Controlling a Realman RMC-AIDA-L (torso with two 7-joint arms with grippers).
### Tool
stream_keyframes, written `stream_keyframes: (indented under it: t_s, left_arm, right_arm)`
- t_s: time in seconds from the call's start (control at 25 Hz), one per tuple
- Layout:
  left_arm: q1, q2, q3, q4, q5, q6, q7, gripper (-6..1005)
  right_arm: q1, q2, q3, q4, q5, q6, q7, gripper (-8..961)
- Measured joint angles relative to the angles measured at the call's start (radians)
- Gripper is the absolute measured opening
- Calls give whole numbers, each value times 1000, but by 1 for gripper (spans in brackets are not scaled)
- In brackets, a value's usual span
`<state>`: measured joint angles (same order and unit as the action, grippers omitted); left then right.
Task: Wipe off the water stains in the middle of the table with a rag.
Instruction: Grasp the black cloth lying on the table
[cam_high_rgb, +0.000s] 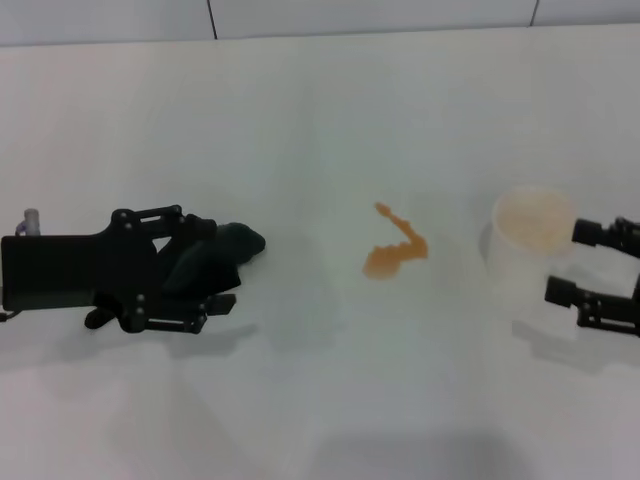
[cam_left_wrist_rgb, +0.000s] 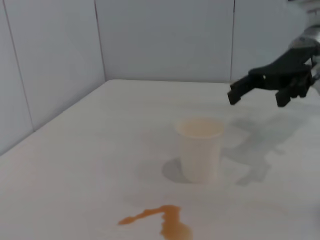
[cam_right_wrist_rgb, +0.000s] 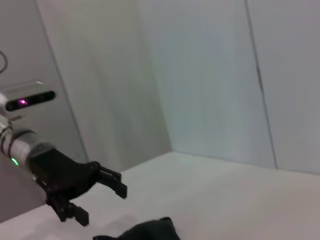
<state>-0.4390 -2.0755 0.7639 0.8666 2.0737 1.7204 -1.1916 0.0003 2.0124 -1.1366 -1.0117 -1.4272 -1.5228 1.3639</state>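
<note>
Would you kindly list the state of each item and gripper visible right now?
water stains: unwiped, mid-table
rag: bunched on the table below the left gripper, short of the stains
cup: upright, beside the right gripper
left gripper: open, holding nothing
right gripper: open, holding nothing
table: stained in the middle

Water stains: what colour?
Orange-amber; the water stains show best in the head view, on the white table.
</note>
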Motion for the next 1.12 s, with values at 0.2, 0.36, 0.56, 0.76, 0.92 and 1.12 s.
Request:
stream_keyframes:
  t_s: [0.2, 0.36, 0.56, 0.76, 0.92, 1.12]
  left_arm:
    - [-2, 0, 0, 5, -6, -1, -13, 861]
    - [0, 4, 0, 7, -30, -1, -34, 862]
    - [0, 8, -1, 8, -43, -1, -46, 862]
    - [-4, 9, -2, 8, -43, -9, -60, 862]
    - [-6, 9, -2, 17, -43, -16, -72, 861]
    - [-9, 21, -2, 20, -43, -46, -119, 861]
  right_arm:
    - [52, -2, -7, -105, -13, 3, 85, 858]
    - [101, -4, -7, -202, -95, 19, 176, 857]
    - [196, -6, -6, -292, -275, 43, 313, 856]
    - [274, -6, -11, -329, -417, 30, 412, 855]
    - [298, -6, -34, -369, -461, 15, 456, 854]
    - [297, -5, -37, -386, -458, 19, 466, 854]
